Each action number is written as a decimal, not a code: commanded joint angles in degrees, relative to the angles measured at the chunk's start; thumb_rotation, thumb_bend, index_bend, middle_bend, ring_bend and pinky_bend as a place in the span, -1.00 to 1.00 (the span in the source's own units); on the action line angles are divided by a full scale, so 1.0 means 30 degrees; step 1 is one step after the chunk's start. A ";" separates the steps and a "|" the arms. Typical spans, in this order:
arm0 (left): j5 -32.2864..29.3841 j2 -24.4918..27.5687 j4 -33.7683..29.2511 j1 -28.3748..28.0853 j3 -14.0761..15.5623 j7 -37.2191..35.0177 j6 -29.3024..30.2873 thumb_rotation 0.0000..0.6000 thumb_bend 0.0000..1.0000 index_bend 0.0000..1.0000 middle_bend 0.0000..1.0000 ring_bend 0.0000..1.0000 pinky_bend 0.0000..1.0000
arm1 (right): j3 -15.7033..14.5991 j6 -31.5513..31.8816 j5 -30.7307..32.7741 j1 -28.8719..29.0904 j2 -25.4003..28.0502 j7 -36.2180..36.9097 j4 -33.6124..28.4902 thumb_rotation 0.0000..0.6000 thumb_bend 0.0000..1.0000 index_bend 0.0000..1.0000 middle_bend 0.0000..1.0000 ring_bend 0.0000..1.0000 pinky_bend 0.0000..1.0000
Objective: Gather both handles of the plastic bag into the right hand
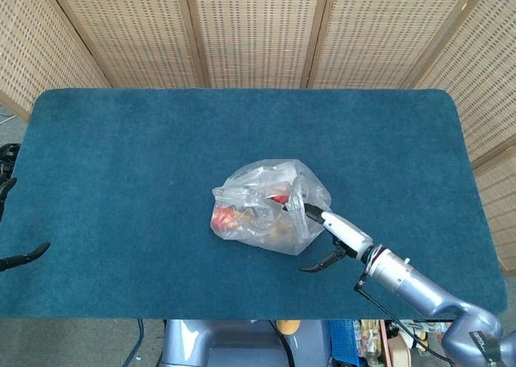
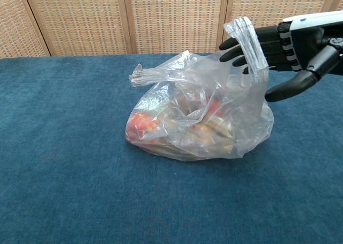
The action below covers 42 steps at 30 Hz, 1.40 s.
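A: From the head view, where does the plastic bag (image 1: 270, 214) sit?

B: On the blue table cloth (image 1: 121, 157), around the middle and a little toward the near edge; it bulges with red and yellowish contents; the right hand (image 1: 334, 236) comes at it from the near right, its fingertips at the bag's right side, and the thumb hangs apart below, well above the cloth.

A: And the left hand?

B: Only dark fingertips of the left hand (image 1: 22, 256) show at the far left edge, well apart from the bag; whether they are spread or curled I cannot tell.

A: What does the chest view add?

B: The right hand (image 2: 284, 48) reaches in from the right at the height of the bag's top; its fingers (image 2: 236, 46) lie stretched out and pass through the loop of the right handle (image 2: 247, 40), which stands upright and drapes over them; the thumb (image 2: 292, 86) curves below and apart, closed on nothing; so the handle hangs on the fingers rather than being squeezed.

A: The other handle?

B: The left handle (image 2: 155, 72) sticks out sideways on the far side from the fingers, free of any hand; behind the table stand woven panel screens (image 2: 171, 19).
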 commanded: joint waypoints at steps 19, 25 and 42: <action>-0.0427 0.0226 0.0238 -0.0132 -0.0194 -0.0951 -0.0317 1.00 -0.70 -1.00 -1.00 -1.00 -1.00 | 0.4009 -0.6164 0.2188 0.3463 -0.0939 1.5221 0.0056 1.00 -1.00 -0.62 -0.49 -0.73 -0.62; -0.0713 0.0245 0.0288 -0.0256 -0.0275 -0.1054 -0.0562 1.00 -0.70 -1.00 -1.00 -1.00 -1.00 | 0.4268 -0.5731 0.0176 0.3903 -0.0531 1.8406 0.0463 1.00 -1.00 -0.56 -0.26 -0.50 -0.39; 0.2295 -0.1727 0.4291 -0.4290 -0.1330 -0.0296 -0.3578 1.00 -0.60 -1.00 -1.00 -1.00 -1.00 | 0.3504 -0.4921 -0.0388 0.4685 0.1128 2.0205 0.0473 1.00 -1.00 -0.44 -0.12 -0.26 -0.29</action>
